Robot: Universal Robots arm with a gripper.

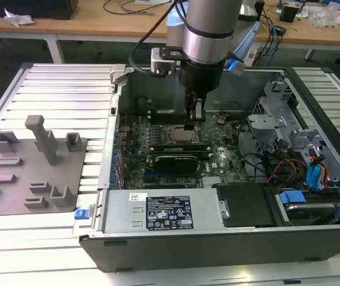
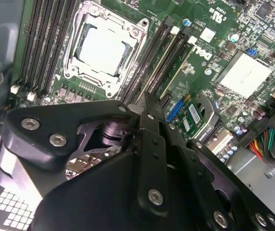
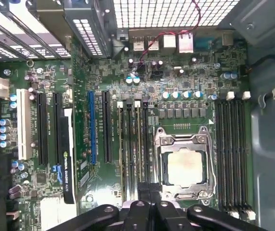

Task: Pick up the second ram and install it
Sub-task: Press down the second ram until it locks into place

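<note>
My gripper (image 1: 196,119) hangs inside the open computer case, a little above the motherboard (image 1: 220,158) and next to the processor socket (image 3: 183,166). Its fingertips look shut, with nothing between them. In both wrist views the gripper (image 3: 149,192) (image 2: 148,98) points at one end of the black memory slots beside the socket. Two thin green sticks stand seated in those slots. The one in line with my fingertips is the second ram (image 3: 140,144) (image 2: 176,65). In the exterior view the ram (image 1: 178,145) is a green strip in front of the socket.
A black graphics card (image 3: 65,159) stands in the expansion slots past the ram. More memory slots (image 3: 231,149) lie on the socket's other side. Drive cages and cable bundles (image 1: 300,167) fill the case at the exterior view's right. A grey fixture plate (image 1: 30,167) lies outside the case.
</note>
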